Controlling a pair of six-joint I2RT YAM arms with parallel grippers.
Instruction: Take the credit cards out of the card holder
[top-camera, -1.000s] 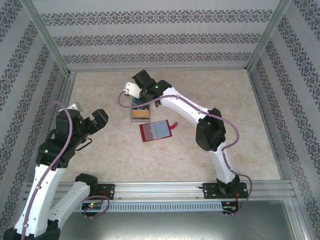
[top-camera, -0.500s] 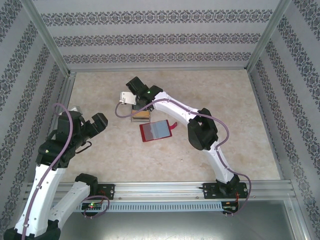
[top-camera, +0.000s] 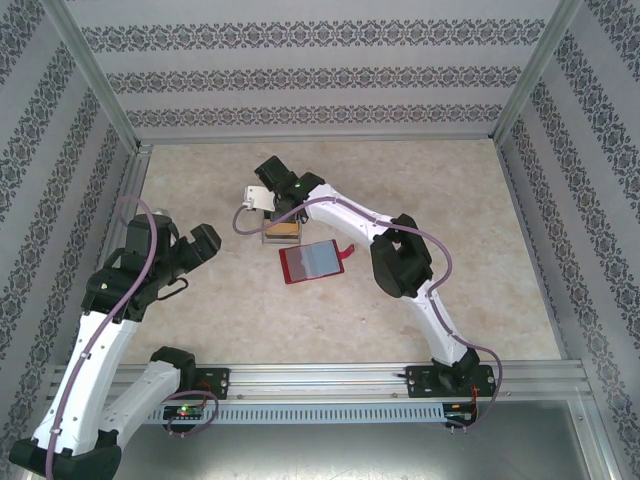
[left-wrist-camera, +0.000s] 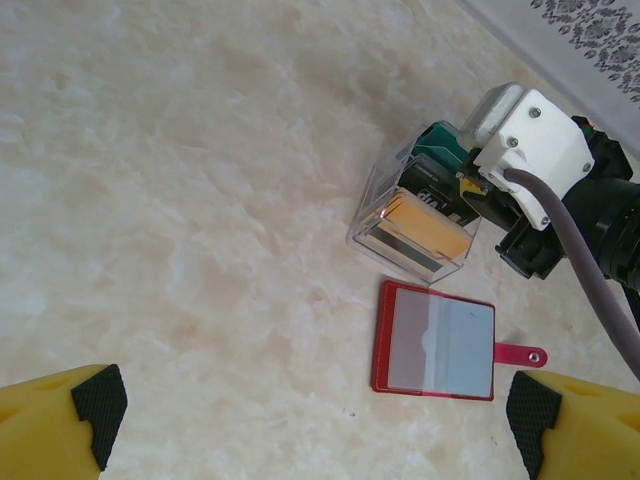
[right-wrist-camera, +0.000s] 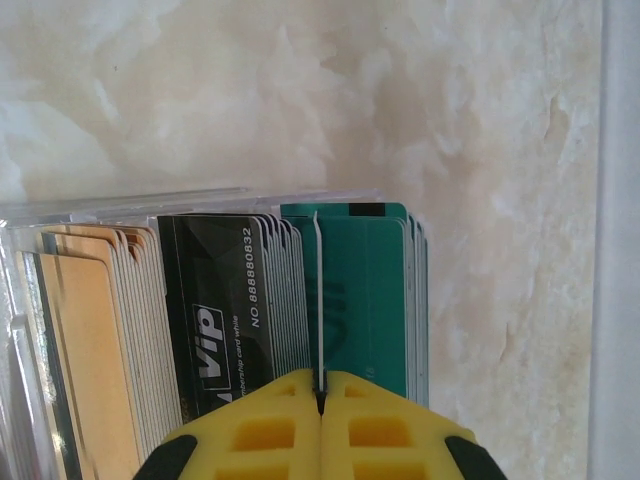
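Card holder (left-wrist-camera: 435, 340) open flat near tabletop (left-wrist-camera: 200, 150) centre, grey-blue face up: light, thin, slick (likely to skate); best pinched by tab (left-wrist-camera: 520, 353). Right gripper (right-wrist-camera: 320, 400) jaws shut on white card (right-wrist-camera: 318, 300) edge in clear box (left-wrist-camera: 415, 225). Left gripper (left-wrist-camera: 315, 405) jaws wide, empty.

walls (top-camera: 300, 75): striped ornamental wallpaper | tabletop (top-camera: 480, 250): beige marbled | frame (top-camera: 95, 75): aluminium posts | light: even

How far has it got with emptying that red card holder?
Done: the card holder lies open on the table, grey-blue face up. In hand: the right end effector is shut on a thin card standing among others in the clear box. Left: I cannot tell whether the holder has more cards inside. The left end effector is open, holding nothing.
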